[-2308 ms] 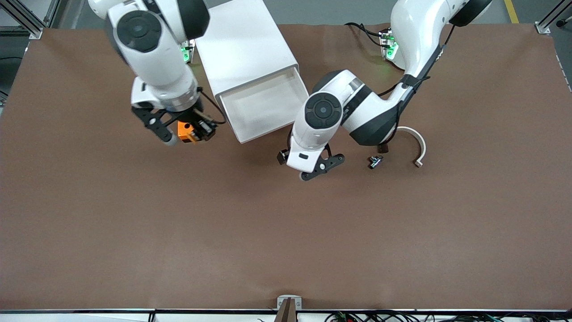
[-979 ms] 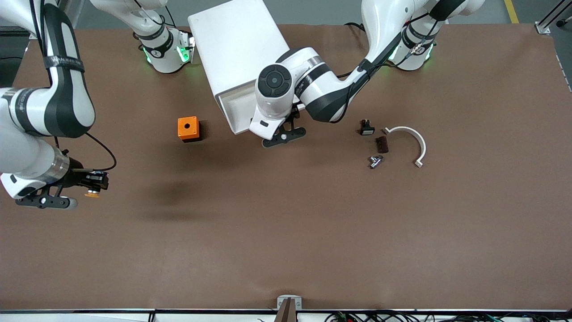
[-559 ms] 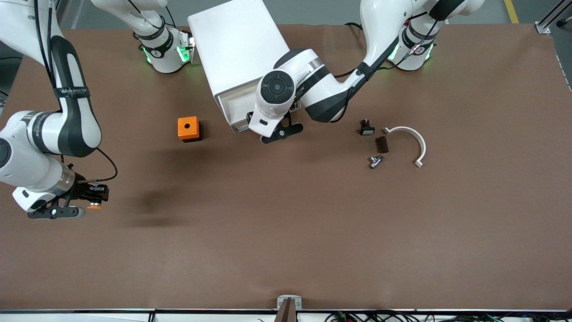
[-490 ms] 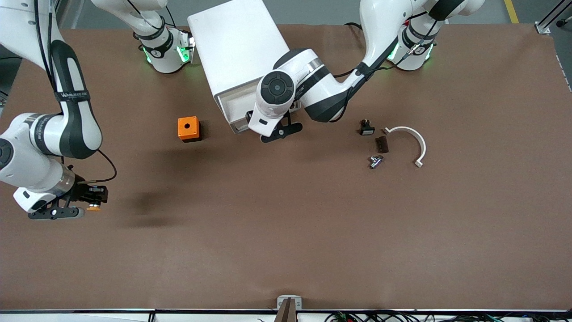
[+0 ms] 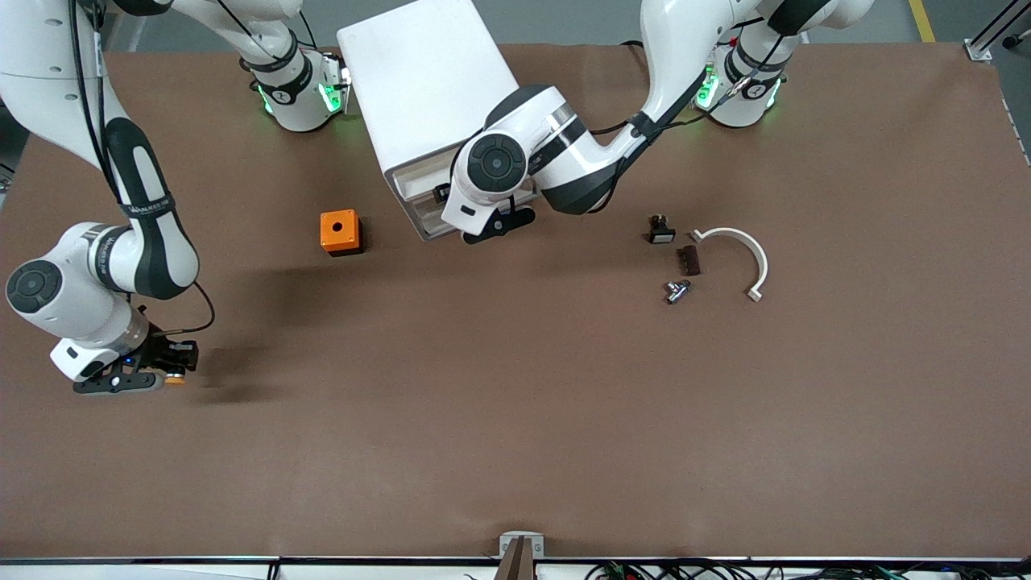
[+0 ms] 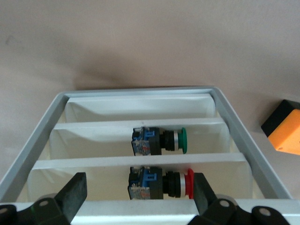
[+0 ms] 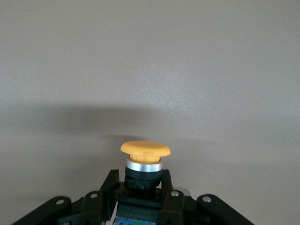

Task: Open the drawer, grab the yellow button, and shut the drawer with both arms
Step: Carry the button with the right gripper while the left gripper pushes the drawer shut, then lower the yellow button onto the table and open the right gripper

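The button (image 7: 145, 149), with a round orange cap and a black body, sits between the fingers of my right gripper (image 7: 143, 187), which is shut on it. In the front view that gripper (image 5: 149, 377) hangs low over the table at the right arm's end, the button (image 5: 174, 379) at its tip. The white cabinet's drawer (image 5: 415, 193) stands partly out. My left gripper (image 5: 471, 211) is at the drawer, open. In the left wrist view its fingers (image 6: 70, 197) straddle the drawer (image 6: 140, 92) over a red-capped button (image 6: 161, 183).
A green-capped button (image 6: 159, 141) lies in the drawer's middle compartment. An orange box with a round hole (image 5: 339, 232) stands beside the cabinet (image 5: 427, 80). A small black part (image 5: 660, 230), a dark block (image 5: 687, 259), a metal piece (image 5: 676, 290) and a white curved strip (image 5: 745, 258) lie toward the left arm's end.
My right arm has carried the button lower over the table and closer to the front camera. My left gripper has moved toward the cabinet, and less of the drawer sticks out.
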You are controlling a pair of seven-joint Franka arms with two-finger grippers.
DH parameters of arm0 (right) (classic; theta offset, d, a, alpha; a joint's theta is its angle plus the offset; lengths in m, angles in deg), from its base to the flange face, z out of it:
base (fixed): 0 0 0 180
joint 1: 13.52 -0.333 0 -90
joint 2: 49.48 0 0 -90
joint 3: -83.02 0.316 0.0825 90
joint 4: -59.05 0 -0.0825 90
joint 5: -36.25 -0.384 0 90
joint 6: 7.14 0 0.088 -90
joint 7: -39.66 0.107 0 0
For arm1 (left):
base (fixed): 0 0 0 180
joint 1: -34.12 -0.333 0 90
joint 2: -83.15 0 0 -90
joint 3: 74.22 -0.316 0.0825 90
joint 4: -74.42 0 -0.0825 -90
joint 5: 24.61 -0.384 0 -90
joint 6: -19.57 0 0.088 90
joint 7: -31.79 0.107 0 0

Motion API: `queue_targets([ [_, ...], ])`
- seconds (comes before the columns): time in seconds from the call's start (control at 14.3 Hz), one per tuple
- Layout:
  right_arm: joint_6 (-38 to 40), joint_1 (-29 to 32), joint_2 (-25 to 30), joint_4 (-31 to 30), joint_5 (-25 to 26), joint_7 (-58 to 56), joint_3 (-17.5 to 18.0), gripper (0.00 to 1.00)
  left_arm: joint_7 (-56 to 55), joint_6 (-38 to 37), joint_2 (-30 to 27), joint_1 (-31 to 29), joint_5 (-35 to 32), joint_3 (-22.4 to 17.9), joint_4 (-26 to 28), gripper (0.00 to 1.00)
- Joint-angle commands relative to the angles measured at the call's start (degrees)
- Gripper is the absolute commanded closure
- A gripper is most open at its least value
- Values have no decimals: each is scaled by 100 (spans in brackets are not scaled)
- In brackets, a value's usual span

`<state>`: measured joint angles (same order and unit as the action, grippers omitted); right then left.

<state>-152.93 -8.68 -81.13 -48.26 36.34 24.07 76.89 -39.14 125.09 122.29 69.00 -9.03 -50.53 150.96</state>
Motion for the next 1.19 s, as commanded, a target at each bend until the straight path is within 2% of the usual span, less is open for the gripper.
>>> queue_targets([
  [0.0,-239,158,-147,-44,-88,-146,130,100,-35,30,50,124,409,22,18,0],
  [0.28,-389,175,-385,-35,-88,-138,138,100,-70,30,50,194,717,22,202,0],
  [0.35,-389,175,-420,-35,-97,-129,138,95,-62,30,50,194,762,22,229,0],
  [0.42,-389,166,-420,-27,-97,-120,138,82,-62,30,50,194,771,22,238,0],
  [0.49,-389,158,-420,-27,-97,-103,138,63,-62,30,50,194,797,22,246,0],
  [0.56,-381,149,-420,-18,-97,-76,138,30,-44,22,50,194,858,22,247,0],
  [0.63,-381,140,-420,0,-97,-50,138,5,-18,30,50,194,867,22,247,0],
  [0.7,-346,131,-412,17,-97,-50,138,0,0,48,50,194,876,22,247,0],
  [0.91,-171,70,-184,17,-97,-59,147,0,35,127,33,142,824,13,229,0],
  [1.12,583,-105,412,17,-106,-15,139,0,35,145,-11,63,693,-57,229,0],
])
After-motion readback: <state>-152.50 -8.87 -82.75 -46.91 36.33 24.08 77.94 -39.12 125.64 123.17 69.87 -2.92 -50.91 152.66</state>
